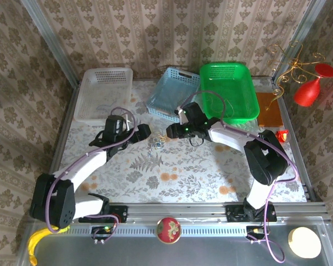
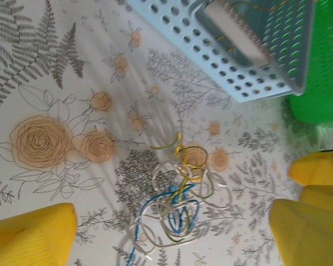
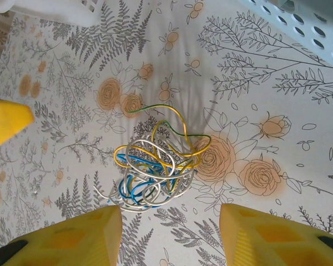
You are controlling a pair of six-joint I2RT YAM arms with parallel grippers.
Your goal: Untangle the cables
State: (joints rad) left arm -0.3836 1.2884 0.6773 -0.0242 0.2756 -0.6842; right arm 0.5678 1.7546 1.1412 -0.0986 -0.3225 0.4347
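Observation:
The cables (image 1: 156, 144) lie as one small knot of blue, white and yellow strands on the flowered tablecloth, between the two grippers. My left gripper (image 1: 145, 133) hangs just left of the knot and my right gripper (image 1: 170, 132) just right of it. In the left wrist view the cables (image 2: 177, 205) sit between the wide yellow fingers (image 2: 36, 235), untouched, so the left gripper (image 2: 172, 238) is open. In the right wrist view the cables (image 3: 152, 166) lie just beyond the right gripper (image 3: 169, 238), whose jaws stand open with bare cloth between them.
A white basket (image 1: 102, 94), a blue basket (image 1: 172, 94) and a green basket (image 1: 227, 88) line the far edge. An orange mat (image 1: 268, 109) lies at the right. The blue basket (image 2: 238, 50) stands close behind the knot.

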